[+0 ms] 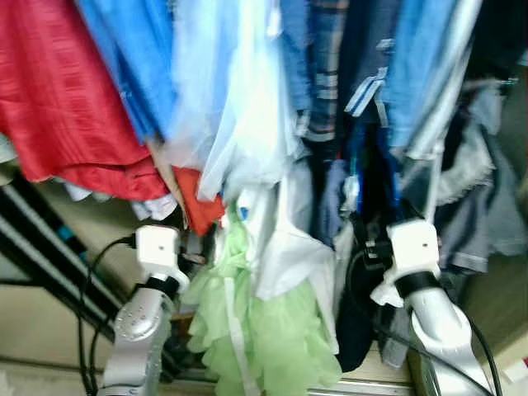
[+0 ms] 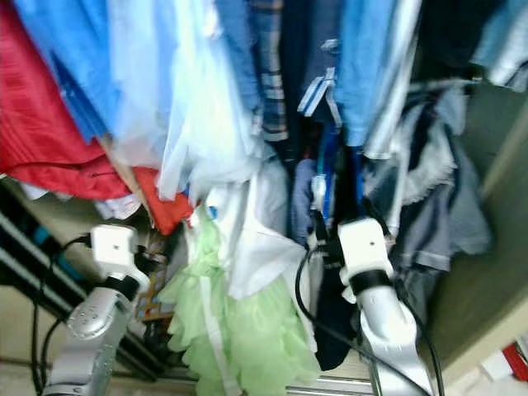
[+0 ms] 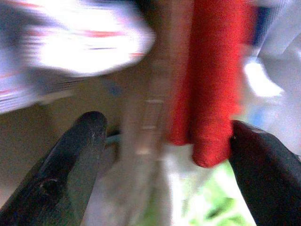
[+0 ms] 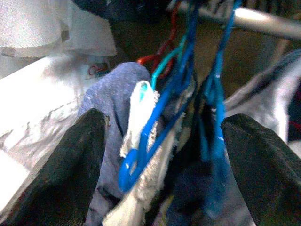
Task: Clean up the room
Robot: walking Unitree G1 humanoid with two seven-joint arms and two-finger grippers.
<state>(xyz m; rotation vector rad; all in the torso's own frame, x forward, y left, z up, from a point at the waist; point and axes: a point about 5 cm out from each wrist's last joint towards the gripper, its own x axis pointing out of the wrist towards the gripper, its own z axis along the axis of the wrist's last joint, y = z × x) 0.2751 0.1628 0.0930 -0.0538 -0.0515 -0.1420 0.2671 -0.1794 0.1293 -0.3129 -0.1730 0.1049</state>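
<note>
Both arms reach up into a crowded rack of hanging clothes. The left pincer (image 3: 164, 155) has its two black fingers (image 3: 70, 160) spread wide, and between them hangs the lower edge of a red cloth garment (image 3: 211, 84), close against the finger on one side, with a pale beige strip beside it (the wrist picture is blurred, so the strip's material cannot be told). From the head camera the red textured garment (image 1: 66, 99) hangs at the robot's far left, and a smaller red piece (image 1: 198, 202) dangles just above the left wrist.

The right pincer (image 4: 164, 160) is also wide apart. Between its fingers (image 4: 66, 165) hang several blue plastic hangers (image 4: 188, 84), with a grey-blue knitted garment (image 4: 108, 103) and a frayed white fabric strip (image 4: 141, 108) lying against them; it grips none of them. A silver metal rail (image 4: 263, 21) runs above, and a white cloth (image 4: 42, 108) lies next to one finger.

Between the two arms hang a pale green ruffled garment (image 1: 264, 330) and a white shirt (image 1: 285, 247), below a sheer light-blue piece (image 1: 239, 107). Bright blue shirts (image 1: 136, 58) and a plaid shirt (image 1: 326, 66) hang higher up, with grey garments (image 1: 478, 223) at the robot's right.
</note>
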